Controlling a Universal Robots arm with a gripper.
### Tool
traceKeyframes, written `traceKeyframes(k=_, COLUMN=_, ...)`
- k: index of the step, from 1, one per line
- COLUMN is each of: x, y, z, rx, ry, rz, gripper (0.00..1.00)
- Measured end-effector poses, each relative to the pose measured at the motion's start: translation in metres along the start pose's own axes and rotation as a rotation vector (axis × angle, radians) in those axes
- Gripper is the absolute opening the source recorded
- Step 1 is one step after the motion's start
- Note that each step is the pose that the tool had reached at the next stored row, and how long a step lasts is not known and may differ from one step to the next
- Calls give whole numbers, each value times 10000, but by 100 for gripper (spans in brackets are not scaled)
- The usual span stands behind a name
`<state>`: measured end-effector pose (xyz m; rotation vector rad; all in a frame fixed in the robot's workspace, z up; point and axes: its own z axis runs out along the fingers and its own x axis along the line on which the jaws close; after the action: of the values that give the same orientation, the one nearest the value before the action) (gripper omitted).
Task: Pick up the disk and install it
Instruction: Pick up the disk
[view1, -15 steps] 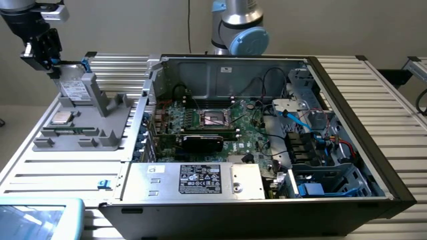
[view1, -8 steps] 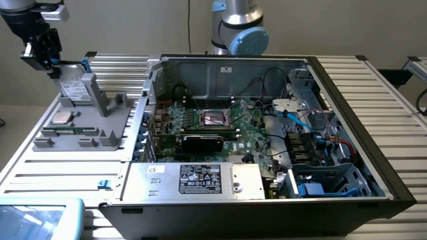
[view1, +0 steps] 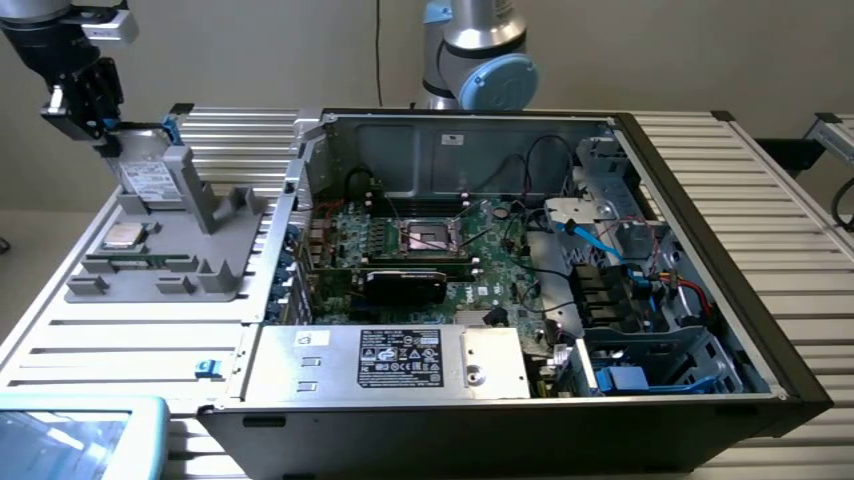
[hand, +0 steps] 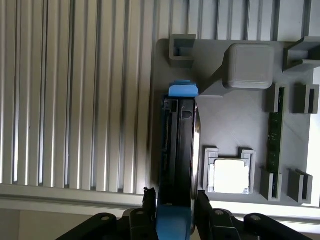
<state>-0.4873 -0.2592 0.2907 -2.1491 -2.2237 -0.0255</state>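
Exterior view, from its left to its right.

(a) Well left of the case (view1: 747, 250), a grey holder (view1: 227, 250) lies on the slatted table (view1: 107, 345). Its pockets hold three items. The disk (view1: 150, 178) stands upright on edge in the slot at the holder's far end, in its blue carrier. A small square chip (view1: 127, 237) lies flat in a square pocket just in front of the disk. A thin green strip (view1: 134, 262) stands in a narrow slot nearer the camera.

(b) The gripper (view1: 104, 140) hangs directly over the disk and straddles its top edge. In the wrist view the disk is seen edge-on, running away from the gripper between its two sides. Whether the gripper is clamped on the disk or only close beside it cannot be told. The disk's lower edge sits in the holder.

(c) The case lies open on its side. Inside, on the side nearer the holder, is the board (view1: 494, 260), with a socket (view1: 434, 237) near its middle. A silver box (view1: 400, 358) with a black label fills the holder-side half of the case's near edge.

(d) In the case's near corner, on the side away from the holder, is a drive cage (view1: 667, 350). A blue piece (view1: 621, 380) sits low inside it.

(e) Behind the case stands the arm's base (view1: 481, 65).
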Motion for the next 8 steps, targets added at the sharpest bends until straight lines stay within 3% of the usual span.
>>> traceKeyframes(k=2, x=0, y=0, z=0, rx=0, ry=-1, rz=0, gripper=37)
traceKeyframes(k=8, x=0, y=0, z=0, rx=-1, ry=-3, rz=0, gripper=37)
